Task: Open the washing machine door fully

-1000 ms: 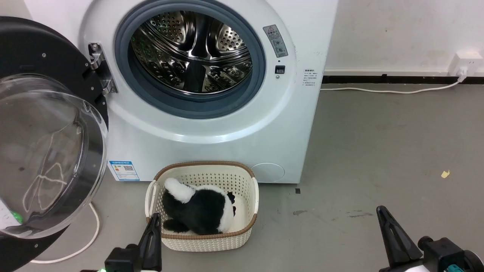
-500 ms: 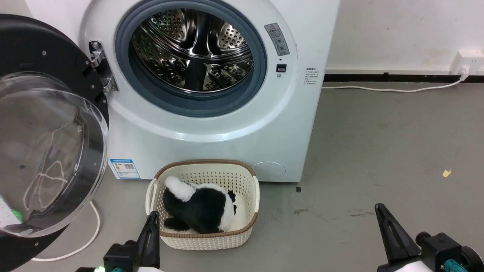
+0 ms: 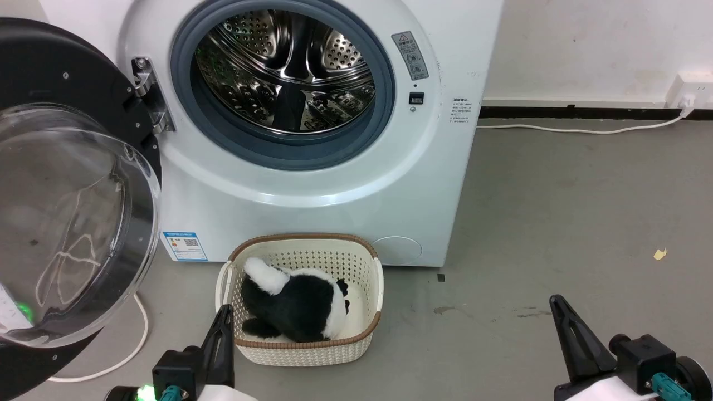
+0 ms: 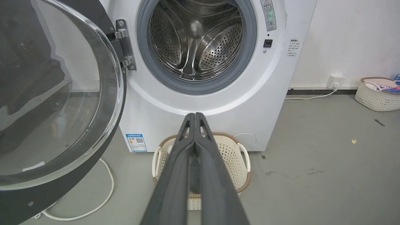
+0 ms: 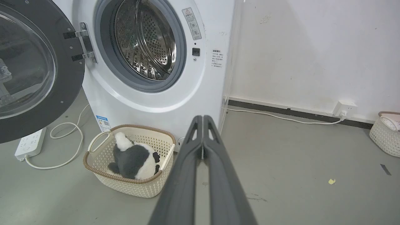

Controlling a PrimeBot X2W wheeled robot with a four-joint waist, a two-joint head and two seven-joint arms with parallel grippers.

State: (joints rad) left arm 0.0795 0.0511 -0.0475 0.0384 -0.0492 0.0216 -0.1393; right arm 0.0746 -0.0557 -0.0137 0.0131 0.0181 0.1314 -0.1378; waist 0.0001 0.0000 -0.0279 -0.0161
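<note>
Jaws of the left gripper (image 4: 194,116) and right gripper (image 5: 203,118) are pressed together, empty. The washing machine door (image 3: 50,61) hangs swung wide at the head view's left, hinged to the washing machine (image 3: 334,206).

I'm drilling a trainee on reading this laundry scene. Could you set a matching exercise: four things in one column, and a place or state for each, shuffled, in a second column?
Things
1. washing machine door
2. plush toy
3. left gripper
4. power strip

Places or states
A. lying in the basket
B. fingers closed together, holding nothing
C. swung open, leaving the drum exposed
D. flat on the floor

Pairs: 1-C, 2-A, 3-B, 4-D
</note>
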